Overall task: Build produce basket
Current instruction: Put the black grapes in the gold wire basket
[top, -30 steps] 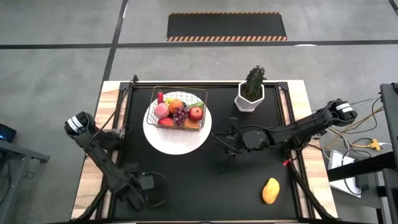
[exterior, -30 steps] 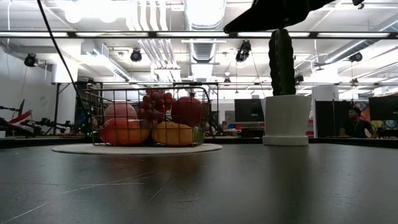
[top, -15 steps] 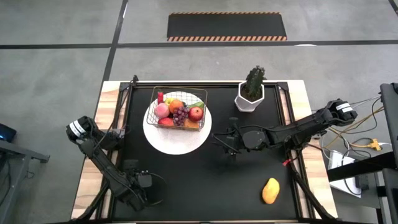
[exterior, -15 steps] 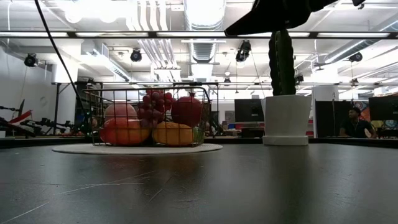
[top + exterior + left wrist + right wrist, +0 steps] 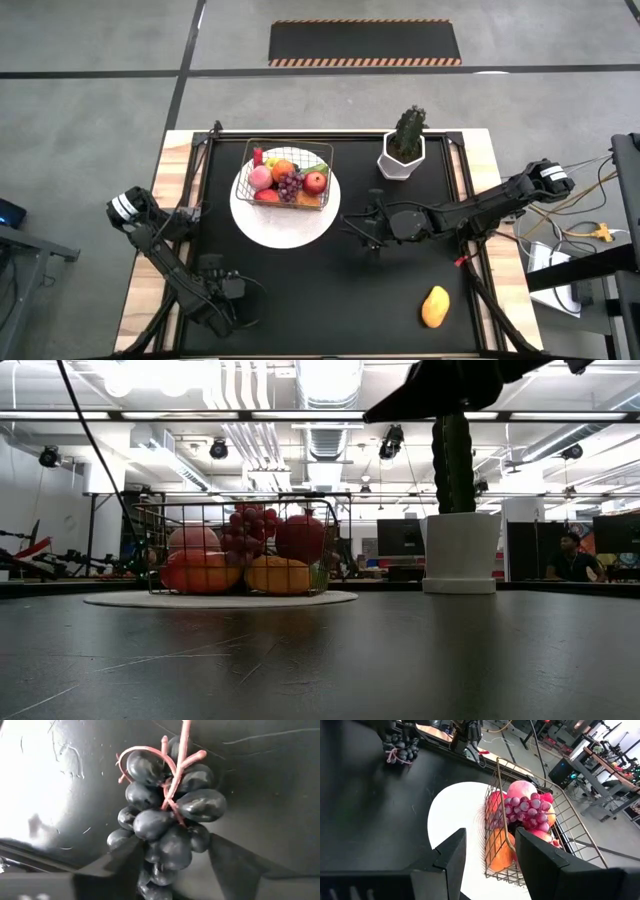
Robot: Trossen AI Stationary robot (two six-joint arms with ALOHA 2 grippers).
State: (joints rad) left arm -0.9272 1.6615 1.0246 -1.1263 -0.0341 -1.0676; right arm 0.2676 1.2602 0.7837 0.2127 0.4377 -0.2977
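Note:
A dark purple grape bunch (image 5: pixel 167 820) with a pink stem lies under my left gripper (image 5: pixel 226 300) near the table's front left; it also shows in the right wrist view (image 5: pixel 400 750). My left gripper (image 5: pixel 175 870) is shut on its lower end. The wire basket (image 5: pixel 287 172) holds grapes, apples and other toy fruit and stands on a round white plate (image 5: pixel 290 228). A yellow mango (image 5: pixel 434 307) lies on the table at the front right. My right gripper (image 5: pixel 368 228) is open and empty, just right of the plate. My left gripper holds the bunch's lower grapes (image 5: pixel 165 860) between its two fingers, one finger (image 5: pixel 120 870) on each side. The fingers come from above, pointing down. The stem end (image 5: pixel 182 750) points away from the fingers. Whether the bunch rests on the table or is lifted, I cannot tell.
A white hexagonal pot with a green cactus-like plant (image 5: pixel 402 150) stands at the back right, also in the low view (image 5: pixel 460 550). Bare black table lies between the plate, the mango and my left gripper.
My left gripper has shifted a little toward the table's back edge. The basket, the plate, the mango and my right arm have stayed where they were.

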